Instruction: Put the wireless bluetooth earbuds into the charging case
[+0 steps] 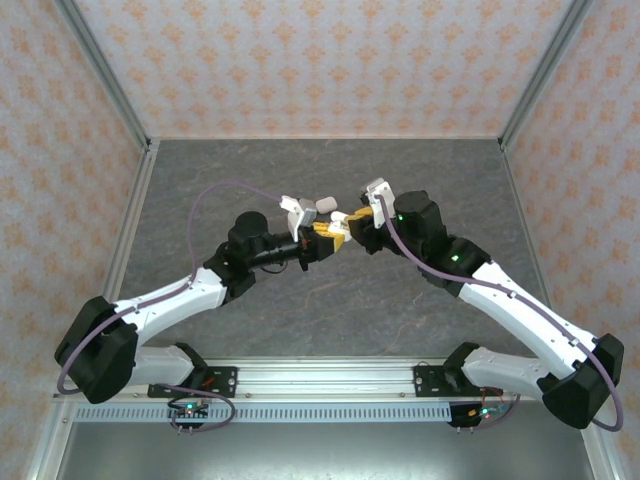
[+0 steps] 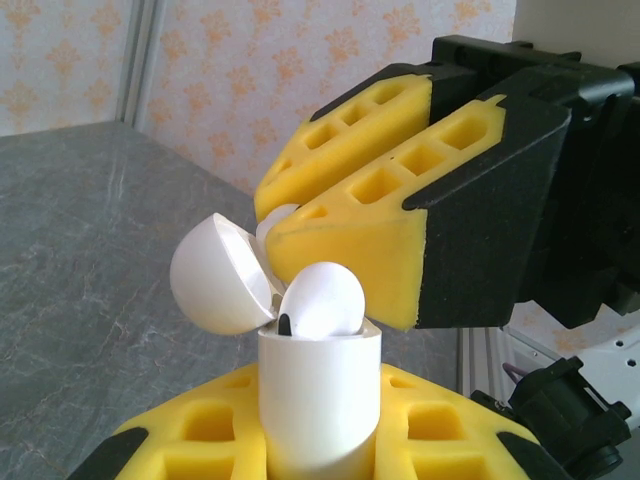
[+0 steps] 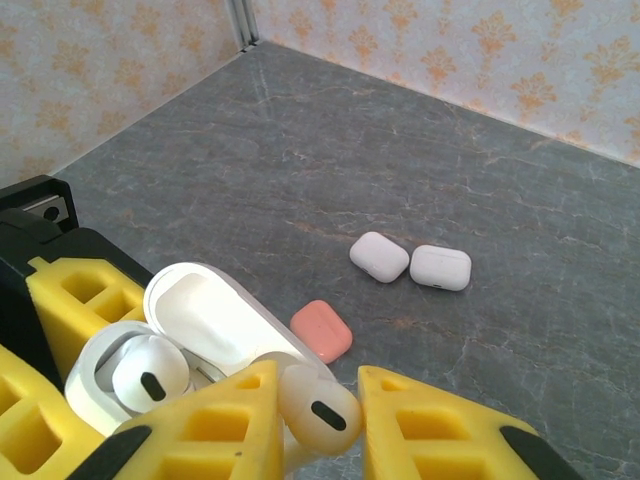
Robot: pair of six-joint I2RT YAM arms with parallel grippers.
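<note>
The left gripper is clamping the body of the open charging case and holding it upright above the desk. The case's lid is hanging open to one side. A white earbud is sitting in the charging case with its rounded head sticking out above the rim. The right gripper is closing on a second white earbud and holding it just beside the charging case's open mouth, close to the lid. Beyond the charging case, a closed pink case is lying on the desk. Farther past it, two closed white cases are lying side by side.
</note>
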